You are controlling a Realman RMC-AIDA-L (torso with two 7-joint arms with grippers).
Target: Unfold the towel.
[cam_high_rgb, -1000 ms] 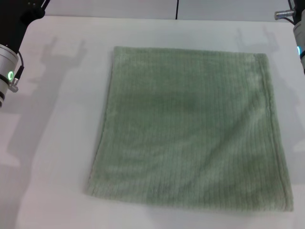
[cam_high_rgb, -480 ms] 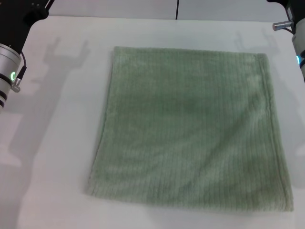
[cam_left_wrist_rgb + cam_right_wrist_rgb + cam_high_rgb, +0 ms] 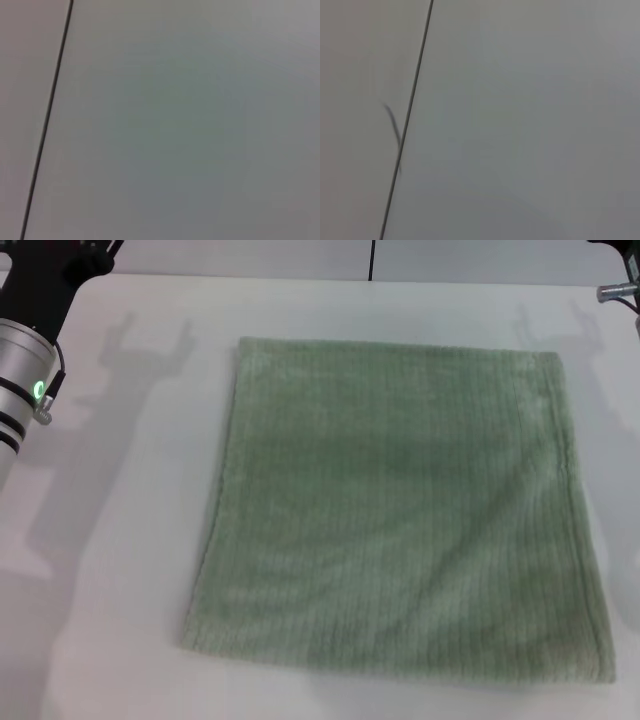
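Note:
The towel [image 3: 400, 505] is a pale sage-green ribbed cloth lying spread flat in one layer on the white table [image 3: 120, 540]. It is roughly square and fills the middle and right of the head view. My left arm [image 3: 25, 380] is raised at the far left, well apart from the towel, and the black base of its gripper [image 3: 60, 265] shows at the top left corner with the silver wrist below it. Only a small metal part of my right arm [image 3: 620, 290] shows at the top right corner. Nothing touches the towel. Neither wrist view shows the towel.
Bare white table surrounds the towel on the left and far sides. A dark seam [image 3: 371, 258] runs behind the table's far edge. Both wrist views show a plain pale surface with a thin dark line [image 3: 47, 115] [image 3: 410, 115].
Both arms have moved slightly to the right, the right one nearly leaving the view. Their shadows on the table shifted with them. The towel has not moved.

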